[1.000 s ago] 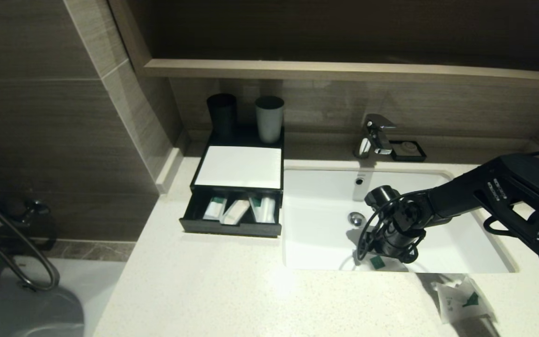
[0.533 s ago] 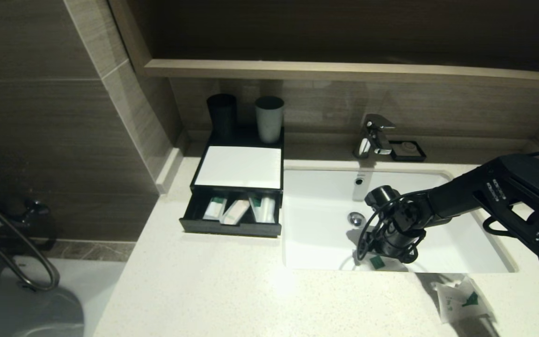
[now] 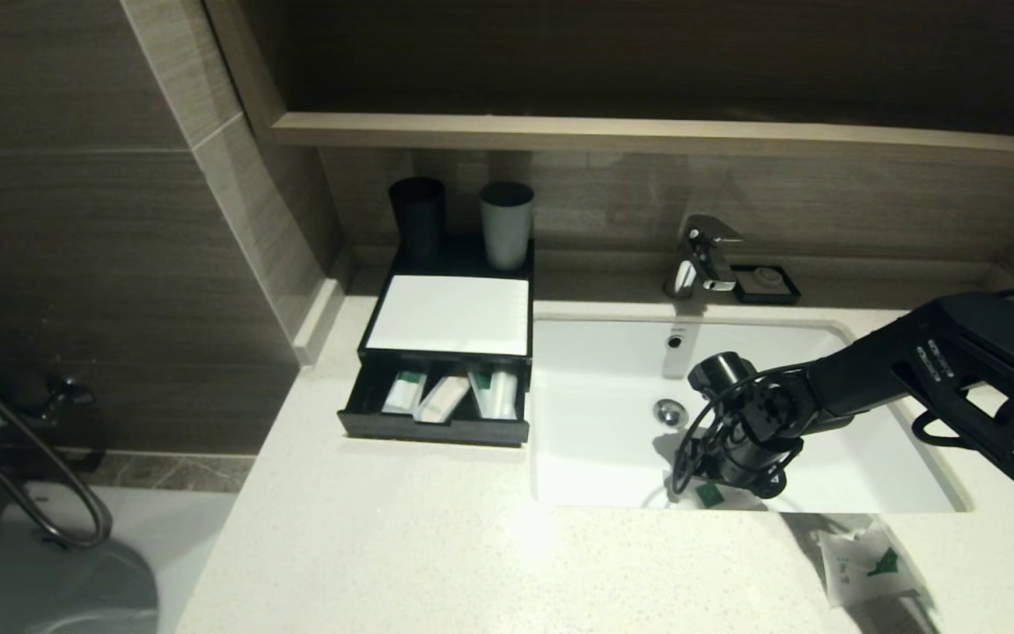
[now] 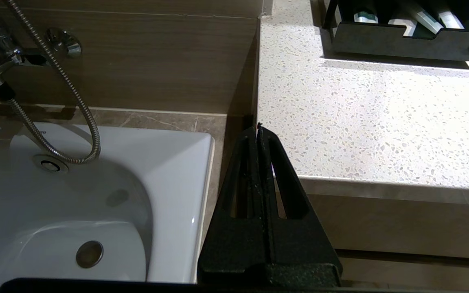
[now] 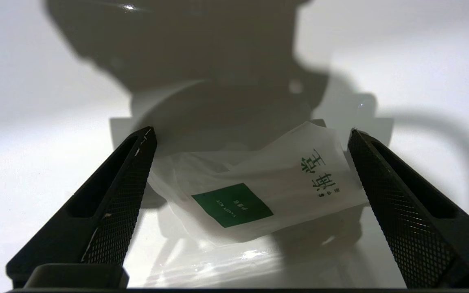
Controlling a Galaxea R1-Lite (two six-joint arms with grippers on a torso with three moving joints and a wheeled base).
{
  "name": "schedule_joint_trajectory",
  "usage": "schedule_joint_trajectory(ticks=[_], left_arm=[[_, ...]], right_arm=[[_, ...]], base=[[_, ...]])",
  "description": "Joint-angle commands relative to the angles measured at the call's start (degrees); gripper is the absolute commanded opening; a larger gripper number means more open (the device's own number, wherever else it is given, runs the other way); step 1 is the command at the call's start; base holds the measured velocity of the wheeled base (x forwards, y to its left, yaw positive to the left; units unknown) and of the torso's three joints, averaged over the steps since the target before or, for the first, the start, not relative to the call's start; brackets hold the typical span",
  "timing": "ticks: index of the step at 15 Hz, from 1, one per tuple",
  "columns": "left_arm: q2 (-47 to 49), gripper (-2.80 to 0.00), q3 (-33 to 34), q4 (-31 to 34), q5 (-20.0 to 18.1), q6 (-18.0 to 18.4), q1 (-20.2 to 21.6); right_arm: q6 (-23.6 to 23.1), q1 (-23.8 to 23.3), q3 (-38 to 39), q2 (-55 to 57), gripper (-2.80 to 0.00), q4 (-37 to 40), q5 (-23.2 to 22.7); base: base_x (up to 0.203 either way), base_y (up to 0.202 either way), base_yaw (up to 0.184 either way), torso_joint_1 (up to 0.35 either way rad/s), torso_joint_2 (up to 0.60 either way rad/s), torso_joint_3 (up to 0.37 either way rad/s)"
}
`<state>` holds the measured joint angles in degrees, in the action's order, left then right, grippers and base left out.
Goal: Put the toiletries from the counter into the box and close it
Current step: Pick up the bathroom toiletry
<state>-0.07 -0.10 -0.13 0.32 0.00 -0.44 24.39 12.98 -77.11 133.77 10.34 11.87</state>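
Right gripper (image 5: 250,134) over sink's (image 3: 595,458) sachet (image 5: 255,191).

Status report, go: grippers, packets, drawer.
Right gripper open, low in the sink, straddling a white packet. Left gripper shut, parked off the counter edge. Second packet on counter. Drawer open, tubes inside; nothing blocking.

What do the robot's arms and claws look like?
The right arm is black with small white markings and looping black cables near the wrist. The right gripper has two black, wedge-shaped fingers with crosshatched pads. The left gripper is a matching black, with hollow triangular fingers.
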Motion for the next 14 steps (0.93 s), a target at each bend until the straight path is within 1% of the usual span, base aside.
schedule_joint_trajectory(ticks=[1, 14], left_arm=[[-0.01, -2.80, 0.01, -0.04, 0.03, 0.00, 0.00], [-0.01, -2.80, 0.01, -0.04, 0.03, 0.00, 0.00]], right_arm=[[0.13, -0.08, 0.64, 0.80, 0.00, -0.41, -0.01], [0.48, -0.15, 1.52, 1.40, 0.00, -0.59, -0.89]], base=[[0.000, 0.000, 0.000, 0.000, 0.00, 0.000], [0.000, 0.000, 0.000, 0.000, 0.00, 0.000]])
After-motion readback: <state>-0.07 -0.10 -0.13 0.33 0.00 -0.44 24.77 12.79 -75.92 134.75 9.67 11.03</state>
